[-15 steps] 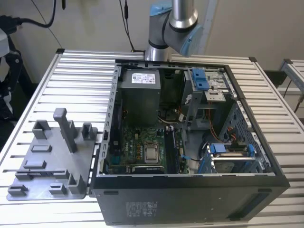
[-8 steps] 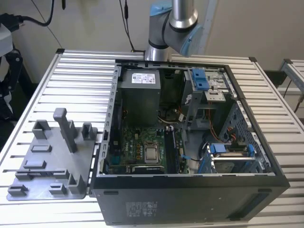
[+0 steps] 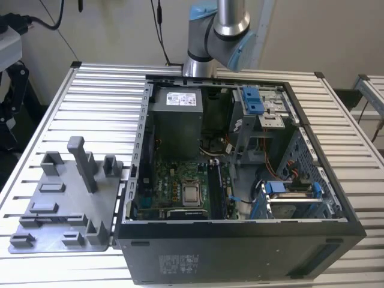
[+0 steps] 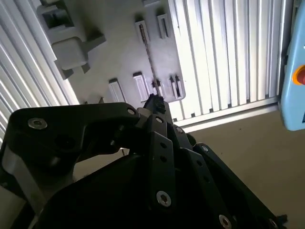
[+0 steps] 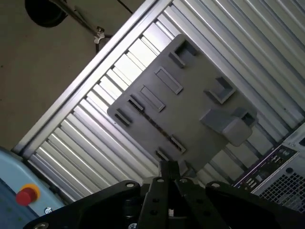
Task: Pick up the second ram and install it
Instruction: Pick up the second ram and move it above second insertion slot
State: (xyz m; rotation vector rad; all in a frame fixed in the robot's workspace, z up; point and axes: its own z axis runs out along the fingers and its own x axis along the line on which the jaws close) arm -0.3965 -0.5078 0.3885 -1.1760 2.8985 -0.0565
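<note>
In both wrist views the black gripper (image 5: 168,168) is filling the foreground, its linked arms converging to a narrow tip. The tips are sitting closed together and are gripping nothing.

Beyond the tip, well apart from it, a grey plastic tray (image 5: 195,107) is lying flat on a slatted metal table (image 5: 90,143). The second ram (image 5: 157,126) is standing on edge in the tray, showing as a thin dark line held by small brackets at its ends. In the second wrist view the ram is running as a dark sliver away from the gripper tip across the tray. Blocky upright posts are rising from the tray on the side away from the ram.

Past the table edge, a beige floor (image 5: 47,71) is showing, and a pale blue unit with a red button (image 5: 27,195) is sitting at the frame edge.

In the exterior view, an open black computer case (image 3: 240,252) is lying on the table. The tray is sitting just beside it on the exterior view's left. Inside the case, a green motherboard (image 3: 171,180) is carrying a square silver processor chip (image 3: 192,194). At the far side, the robot arm (image 3: 216,36) is rising behind the case and out of the top of the frame.
</note>
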